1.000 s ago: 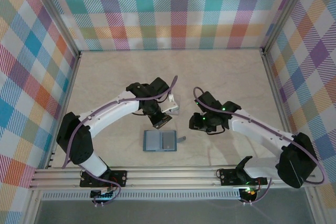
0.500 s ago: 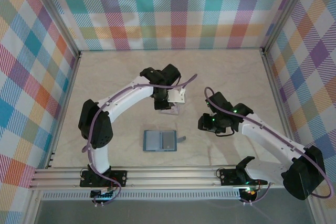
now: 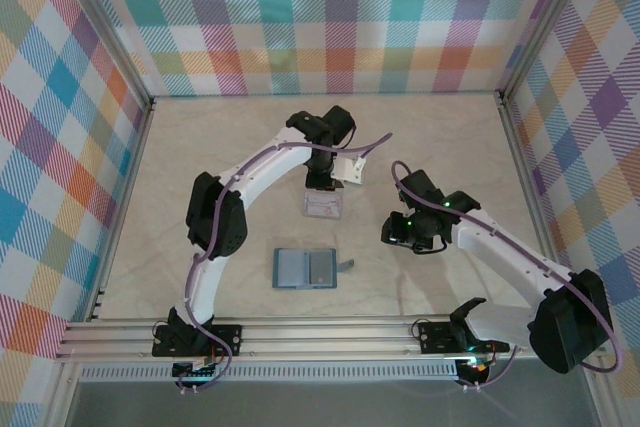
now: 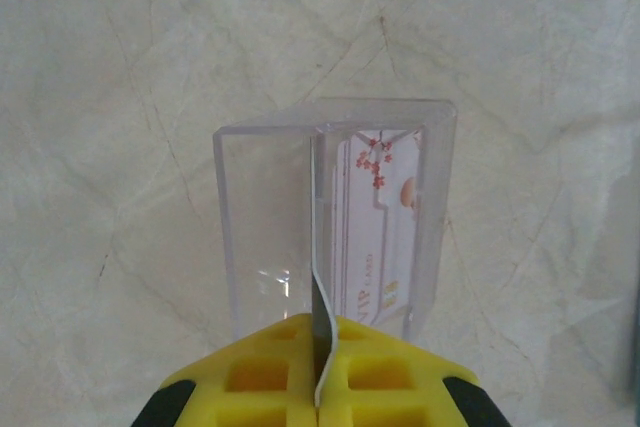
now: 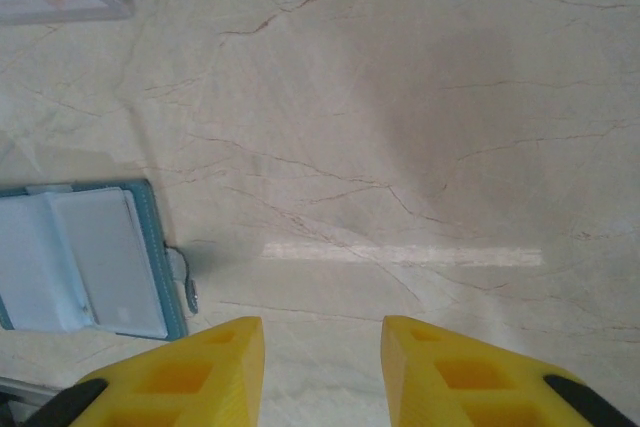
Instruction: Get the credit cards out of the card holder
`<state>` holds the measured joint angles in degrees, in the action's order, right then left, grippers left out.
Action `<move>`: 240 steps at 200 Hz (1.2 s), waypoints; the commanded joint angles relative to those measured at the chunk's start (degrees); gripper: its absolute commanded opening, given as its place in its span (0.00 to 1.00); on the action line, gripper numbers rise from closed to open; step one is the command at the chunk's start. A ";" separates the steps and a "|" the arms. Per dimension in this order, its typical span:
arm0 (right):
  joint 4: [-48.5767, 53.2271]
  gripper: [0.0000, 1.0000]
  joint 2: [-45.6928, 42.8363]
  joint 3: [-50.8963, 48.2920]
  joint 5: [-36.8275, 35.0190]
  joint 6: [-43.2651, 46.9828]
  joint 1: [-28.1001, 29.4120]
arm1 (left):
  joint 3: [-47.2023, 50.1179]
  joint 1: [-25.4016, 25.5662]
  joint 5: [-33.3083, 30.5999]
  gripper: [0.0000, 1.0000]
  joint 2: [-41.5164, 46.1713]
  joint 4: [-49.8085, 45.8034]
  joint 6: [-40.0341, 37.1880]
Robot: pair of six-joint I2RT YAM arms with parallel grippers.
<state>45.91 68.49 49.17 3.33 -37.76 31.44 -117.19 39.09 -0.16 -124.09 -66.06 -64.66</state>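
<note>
The left gripper (image 4: 318, 335) is clenched on a thin whitish credit card (image 4: 321, 302), seen edge-on in the left wrist view, pinched between its yellow fingers. Directly beneath the fingertips stands a small clear plastic box (image 4: 228, 237), and the held card reaches down into it. Just to the side of the held card, inside the same box, leans a white printed card with red blossoms (image 4: 385, 237). I cannot tell whether the held card's lower edge touches the bottom of the box.

The right gripper (image 5: 322, 332) hangs with its jaws partly apart and nothing between them, over the bare marbled beige tabletop (image 5: 420, 97). Off to its left lies the teal-blue bifold card holder (image 5: 150, 207), spread open and flat, clasp tab towards this gripper. On its inside sits a pale grey rectangle (image 5: 100, 257) that looks to me like another card not yet taken out.

So the step in hand seems to be dropping off an extracted card. Next, I'd say, the left fingers should part to let the card settle in the box. Then one arm must go to the open holder, well clear of the box on the near side, for what remains there.
</note>
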 commanded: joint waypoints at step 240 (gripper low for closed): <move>-1.57 0.37 6.62 4.52 4.09 4.10 -2.61 | -8.58 -1.17 -6.08 0.30 -8.40 -2.80 -0.11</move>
<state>44.36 74.26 52.16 6.55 -34.85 29.21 -123.72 38.15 -4.80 -130.82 -69.45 -65.17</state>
